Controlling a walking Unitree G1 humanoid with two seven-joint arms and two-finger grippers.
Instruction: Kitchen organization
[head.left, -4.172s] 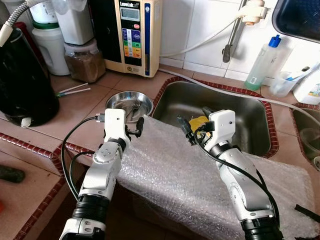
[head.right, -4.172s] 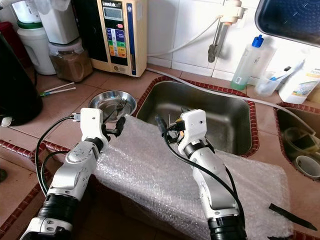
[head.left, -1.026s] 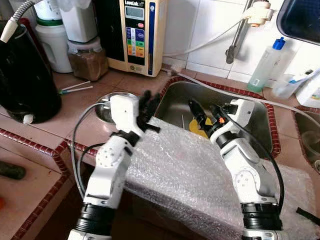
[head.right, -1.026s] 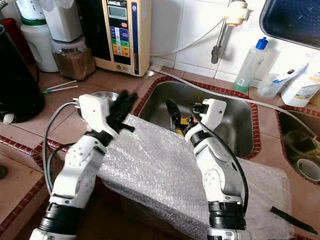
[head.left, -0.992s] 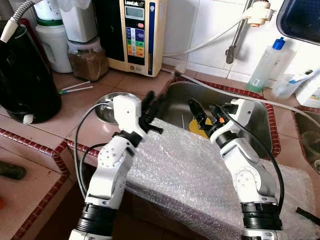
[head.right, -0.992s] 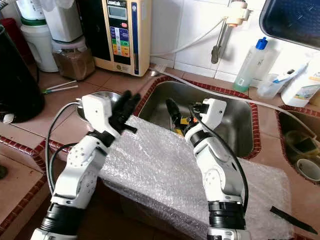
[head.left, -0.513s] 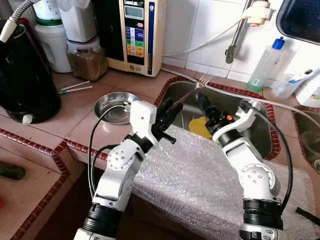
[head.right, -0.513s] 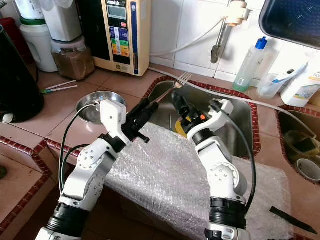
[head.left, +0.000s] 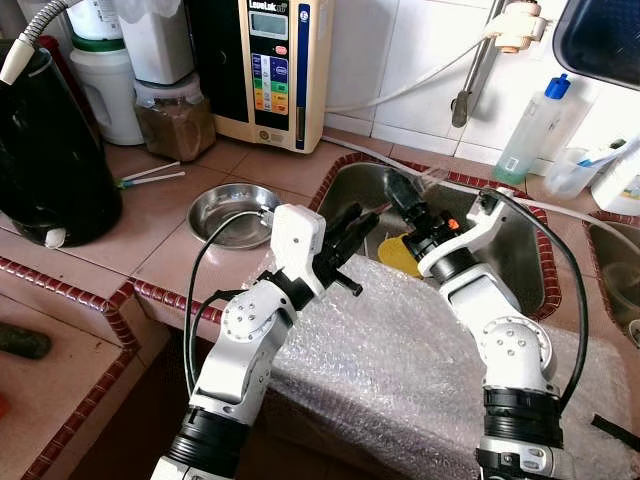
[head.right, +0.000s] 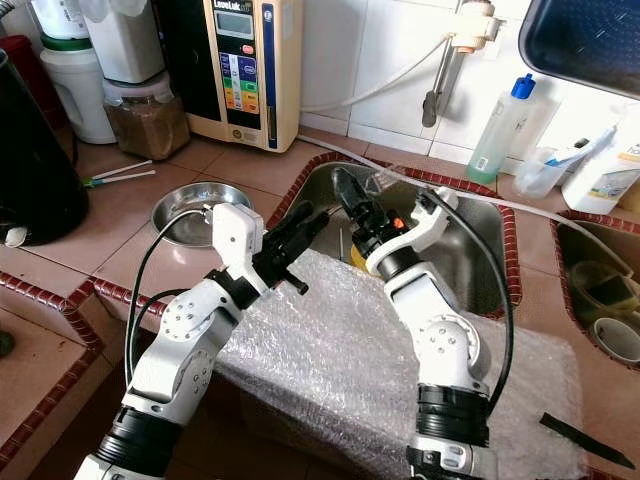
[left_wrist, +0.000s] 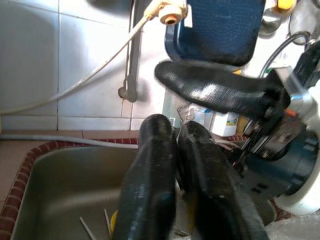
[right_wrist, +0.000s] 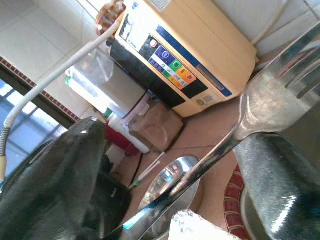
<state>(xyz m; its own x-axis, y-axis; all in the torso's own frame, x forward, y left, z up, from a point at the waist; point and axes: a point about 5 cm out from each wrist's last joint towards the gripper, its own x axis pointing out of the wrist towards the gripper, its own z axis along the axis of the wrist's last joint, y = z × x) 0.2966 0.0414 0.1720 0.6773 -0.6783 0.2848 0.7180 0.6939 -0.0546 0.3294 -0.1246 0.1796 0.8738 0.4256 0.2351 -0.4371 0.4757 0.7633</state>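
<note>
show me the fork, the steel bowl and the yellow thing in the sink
fork (right_wrist: 260, 107), right wrist view, neck below the tines
steel bowl (head.left: 232, 213), left eye view, inner bottom
yellow thing (head.left: 400, 253), left eye view, its visible left part

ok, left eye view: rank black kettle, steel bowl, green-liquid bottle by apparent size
1. black kettle, largest, though cropped and nearest the camera
2. steel bowl
3. green-liquid bottle: narrower, but close to the bowl; ranking unsure.
</note>
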